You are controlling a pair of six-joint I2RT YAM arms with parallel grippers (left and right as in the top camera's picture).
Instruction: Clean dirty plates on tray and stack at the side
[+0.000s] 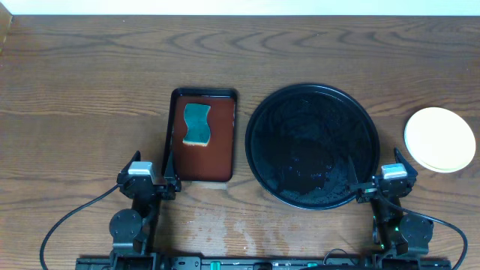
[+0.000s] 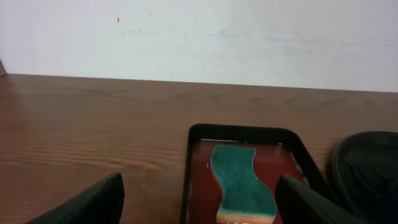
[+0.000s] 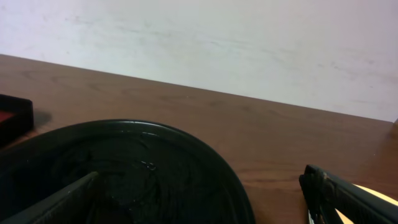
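The round black tray [image 1: 313, 145] lies right of the table's middle with no plates on it; its rim also shows in the right wrist view [image 3: 186, 140]. The plates [image 1: 439, 139] sit stacked on the bare wood right of the tray, a pale yellow one on top; an edge shows in the right wrist view [image 3: 380, 196]. My left gripper [image 1: 148, 180] is open and empty at the front edge, before the reddish tray. My right gripper [image 1: 384, 182] is open and empty at the black tray's front right rim.
A rectangular reddish-brown tray [image 1: 203, 161] left of the black tray holds a teal sponge [image 1: 196, 124], also in the left wrist view [image 2: 239, 180]. Bare wood tabletop spreads to the far left and along the back, ending at a white wall.
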